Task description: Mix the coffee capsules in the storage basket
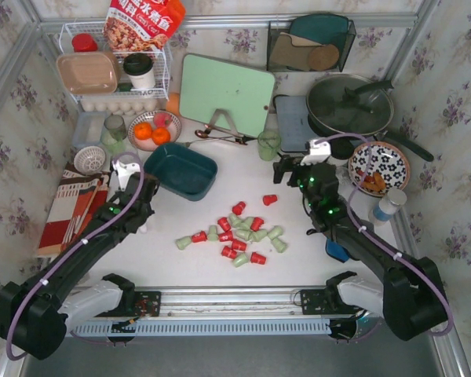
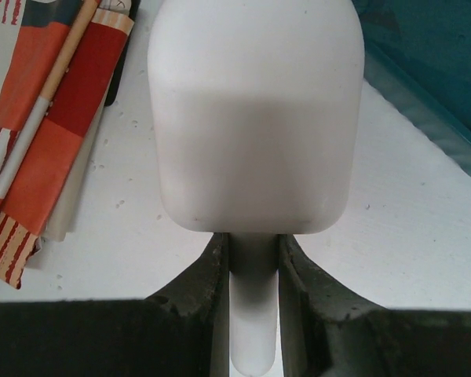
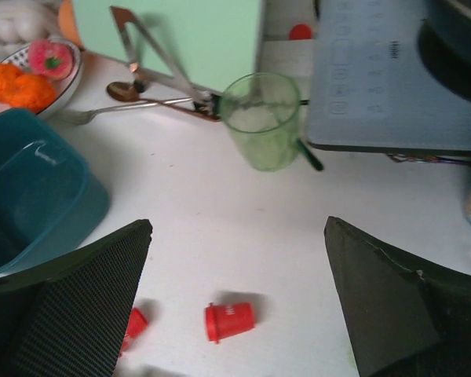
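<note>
Coffee capsules [image 1: 239, 245], red and mint, lie scattered on the table [image 1: 165, 271], none in the nearby storage basket [image 1: 179, 169]. Likely light, rigid and roll-prone; best pinched across the tapered body. Left gripper [image 2: 253, 259] clamps a white paddle [image 2: 255, 118]; right gripper [image 3: 237, 228] gapes wide above a stray red one.

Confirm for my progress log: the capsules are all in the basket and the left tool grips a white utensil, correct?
No. The capsules lie loose on the table, outside the empty basket, as the top view shows. The left tool does grip a white utensil.
</note>
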Available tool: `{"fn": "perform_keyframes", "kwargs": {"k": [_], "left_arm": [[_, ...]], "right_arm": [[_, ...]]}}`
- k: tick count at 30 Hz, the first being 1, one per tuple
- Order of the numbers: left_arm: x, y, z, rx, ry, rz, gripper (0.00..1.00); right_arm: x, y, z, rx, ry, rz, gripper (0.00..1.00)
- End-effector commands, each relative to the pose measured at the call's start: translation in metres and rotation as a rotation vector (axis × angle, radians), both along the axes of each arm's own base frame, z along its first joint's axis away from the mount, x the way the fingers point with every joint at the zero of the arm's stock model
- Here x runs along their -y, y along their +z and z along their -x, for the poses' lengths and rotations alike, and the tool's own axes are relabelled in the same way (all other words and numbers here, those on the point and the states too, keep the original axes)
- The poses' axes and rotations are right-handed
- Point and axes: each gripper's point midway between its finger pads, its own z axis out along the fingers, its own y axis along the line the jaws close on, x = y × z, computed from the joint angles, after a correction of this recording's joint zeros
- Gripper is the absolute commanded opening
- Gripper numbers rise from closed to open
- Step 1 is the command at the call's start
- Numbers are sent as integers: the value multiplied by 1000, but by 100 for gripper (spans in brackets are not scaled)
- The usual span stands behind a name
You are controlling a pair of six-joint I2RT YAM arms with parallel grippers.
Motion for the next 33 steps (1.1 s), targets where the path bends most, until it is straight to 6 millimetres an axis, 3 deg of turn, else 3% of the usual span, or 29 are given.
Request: {"fn": "perform_keyframes", "kwargs": {"k": [1,6,11,14,18,22,28,33], "left_arm": [[7,5,-15,58,-20,24,0],[13,4,-15,84,-80,39,0],[-5,-1,-11,92,-39,7,0],[-13,-10,-15,70,-9,41,0],[-22,-31,-21,-34,44,178,0],[-39,-44,-19,-111,123,265,0],[-57,-46,-18,-217,152,229,0],[-67,-29,-34,-322,72,166,0]], "right_arm": [[-20,-6,0,-22,-23,42,100],[-77,-19,3,-57,38,85,100],[-128,-36,1,-107,123,106,100],[-151,-35,2,-103,173,104,100],[-173,-35,8,-87,259,109,100],[-182,-35,18,-62,318,145,100],[-201,-30,40,-3,392,175,100],[-223,-25,56,51,464,220,100]]}}
